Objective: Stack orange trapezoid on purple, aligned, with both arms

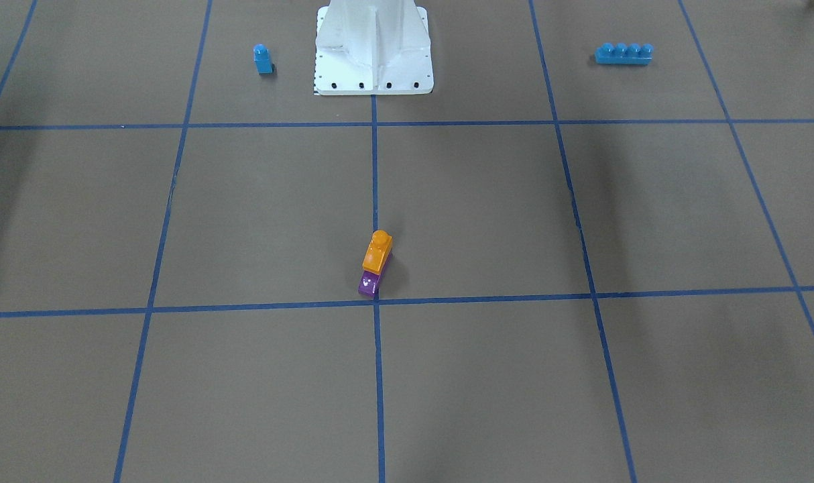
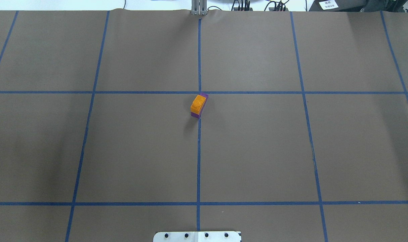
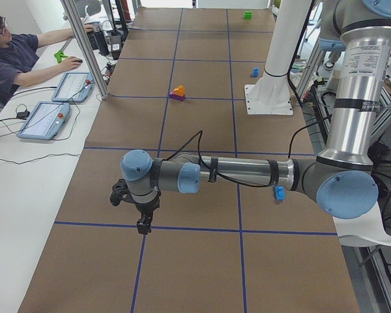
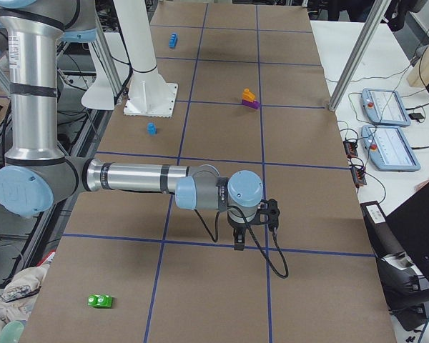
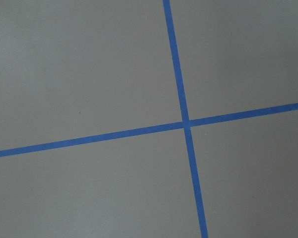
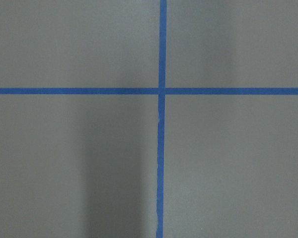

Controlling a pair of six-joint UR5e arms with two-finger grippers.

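The orange brick (image 1: 378,253) sits on the purple brick (image 1: 369,285) near the centre of the front view, seemingly aligned, so I judge the task done; my left claw (image 3: 143,225) and right claw (image 4: 238,241) hang well apart from it, and whether they are clenched I cannot tell.

left gripper (image 3: 143,227) and right gripper (image 4: 238,244) point down

Glossy orange trapezoid (image 1: 377,253), purple brick (image 1: 368,285), brown table (image 1: 246,215) (blue tape grid (image 1: 375,174)).

Even bright light, soft faint shadows, wrist views perhaps slightly soft
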